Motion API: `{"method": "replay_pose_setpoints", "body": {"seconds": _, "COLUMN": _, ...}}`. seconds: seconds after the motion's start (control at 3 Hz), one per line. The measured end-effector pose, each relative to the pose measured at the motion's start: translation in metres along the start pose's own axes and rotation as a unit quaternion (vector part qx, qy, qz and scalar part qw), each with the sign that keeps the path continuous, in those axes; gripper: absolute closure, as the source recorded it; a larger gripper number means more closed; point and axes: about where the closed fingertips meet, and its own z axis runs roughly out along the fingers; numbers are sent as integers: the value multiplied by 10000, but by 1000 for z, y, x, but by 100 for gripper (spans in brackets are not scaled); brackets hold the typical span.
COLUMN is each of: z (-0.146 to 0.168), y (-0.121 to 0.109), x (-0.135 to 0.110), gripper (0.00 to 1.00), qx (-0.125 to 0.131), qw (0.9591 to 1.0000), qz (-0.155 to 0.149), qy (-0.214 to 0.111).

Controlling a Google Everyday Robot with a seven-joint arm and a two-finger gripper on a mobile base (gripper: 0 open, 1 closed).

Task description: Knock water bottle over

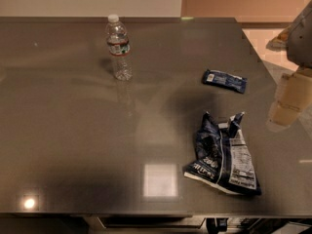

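- bottle (118, 48) stands upright on the surface (73, 130), far left
- gripper (286, 101) at the right edge, well apart from it — we cannot tell its grip

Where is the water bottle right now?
The water bottle stands upright on the table near its far edge, left of centre, well left of the small blue wrapper; the claw hangs at the camera view's right edge.

Table (63, 130): bottle, packet and bag all rest on it.
Water bottle (118, 48): upright at the far side, left of centre.
Packet (224, 81): lying right of the bottle, nearer me, well apart from it.
Bag (224, 157): in front of the packet, near the front edge.
Gripper (287, 101): I have it over the table's right edge, right of the packet, touching nothing.
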Motion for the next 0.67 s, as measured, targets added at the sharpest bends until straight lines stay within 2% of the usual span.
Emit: {"method": "replay_pose_setpoints", "body": {"seconds": 0.67, "z": 3, "y": -7, "x": -7, "gripper": 0, "qx": -69, "qw": 10000, "qz": 27, "qy": -58}}
